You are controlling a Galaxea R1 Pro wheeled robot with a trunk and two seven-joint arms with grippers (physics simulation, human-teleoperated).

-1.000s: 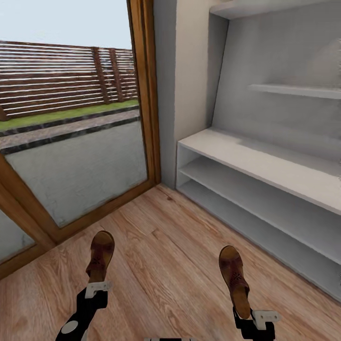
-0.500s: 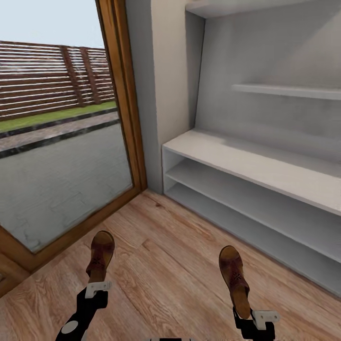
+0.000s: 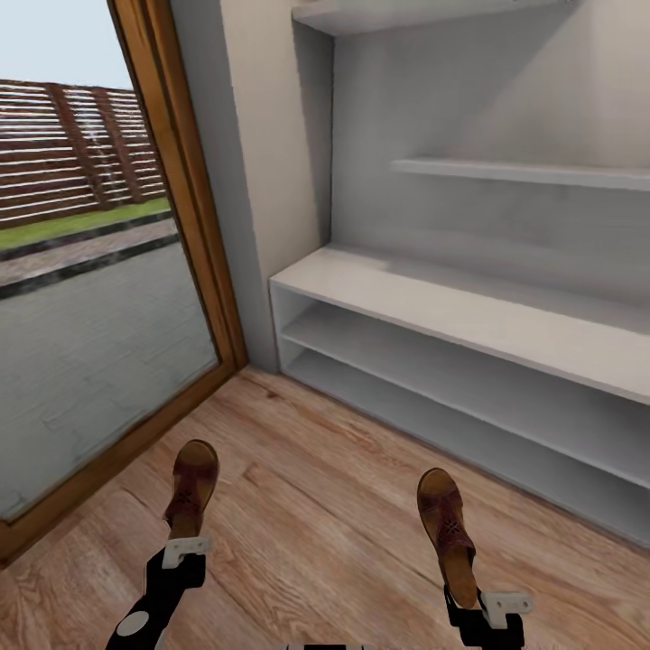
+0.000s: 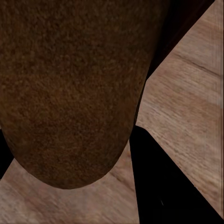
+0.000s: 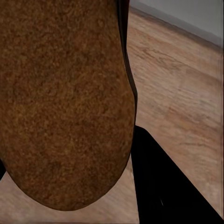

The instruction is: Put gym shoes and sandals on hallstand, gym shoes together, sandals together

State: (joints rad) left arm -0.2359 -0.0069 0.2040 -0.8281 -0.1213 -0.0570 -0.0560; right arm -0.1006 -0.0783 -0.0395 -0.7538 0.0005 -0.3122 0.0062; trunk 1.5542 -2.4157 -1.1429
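The shoe rack (image 3: pixel 506 316) stands ahead and to the right against the wall, its broad top and two shelves bare, with the wooden floor (image 3: pixel 316 469) between it and the robot. The step in hand looks like carrying both sandals to the rack. To do it well, face the rack squarely and come close before reaching, then lift each sandal above the top edge and set the pair down side by side, soles flat.

The left sandal (image 3: pixel 191 487) is gripped at its heel by the left tool (image 3: pixel 185 548), closed on it and held above the floor. The right sandal (image 3: pixel 445 533) sits likewise in the right tool (image 3: pixel 496 603), also closed. Each sandal's long axis runs away from the robot, toe forward, the two roughly parallel and well apart.
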